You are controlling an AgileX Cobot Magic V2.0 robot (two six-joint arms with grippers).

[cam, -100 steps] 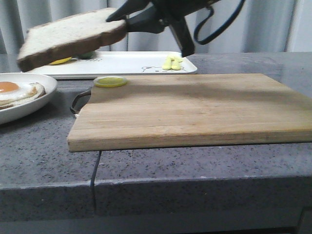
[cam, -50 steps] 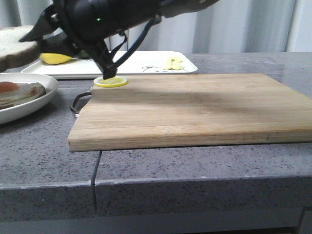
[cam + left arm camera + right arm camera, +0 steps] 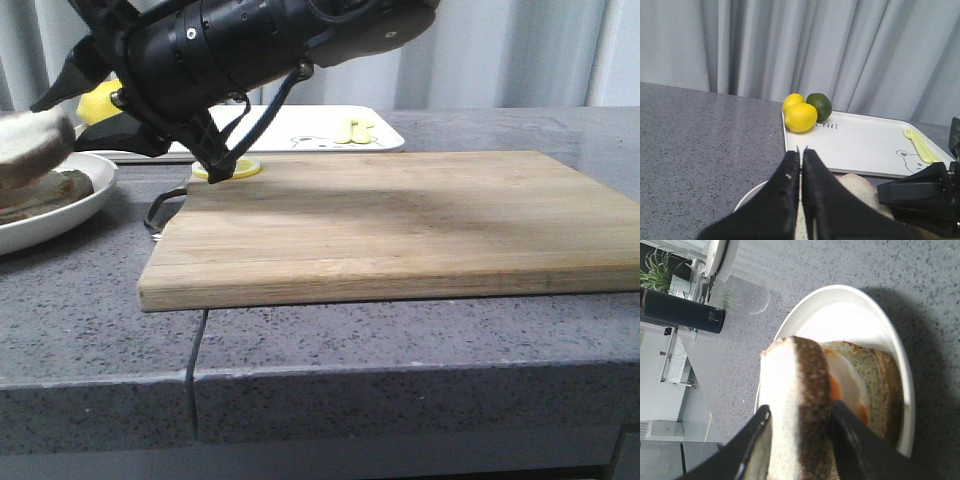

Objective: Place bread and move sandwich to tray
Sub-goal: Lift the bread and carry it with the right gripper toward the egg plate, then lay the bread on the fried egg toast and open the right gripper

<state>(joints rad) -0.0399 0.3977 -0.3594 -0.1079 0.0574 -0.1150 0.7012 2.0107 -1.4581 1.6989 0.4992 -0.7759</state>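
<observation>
My right gripper (image 3: 801, 410) is opening to let go of the bread (image 3: 797, 405), a thick white slice with a dark crust, edge-on just above the sandwich. The sandwich is a lower slice (image 3: 885, 390) with a fried egg (image 3: 850, 385) in the round white dish (image 3: 840, 310). In the front view the right arm reaches across to the far left, with the gripper (image 3: 70, 120) and bread (image 3: 30, 145) over the dish (image 3: 60, 205). The white tray (image 3: 320, 130) lies behind. My left gripper (image 3: 801, 155) is shut and empty above the dish rim (image 3: 747, 197), facing the tray (image 3: 860, 145).
A wooden cutting board (image 3: 400, 220) fills the table's middle, with a lemon slice (image 3: 228, 170) at its far left corner. On the tray are two lemons (image 3: 800, 117), a lime (image 3: 819, 106) and a yellow fork (image 3: 920, 145). The table's front edge is close.
My right gripper has carried the bread from above the tray leftward and down to just over the egg in the dish. The arm now hides part of the tray.
</observation>
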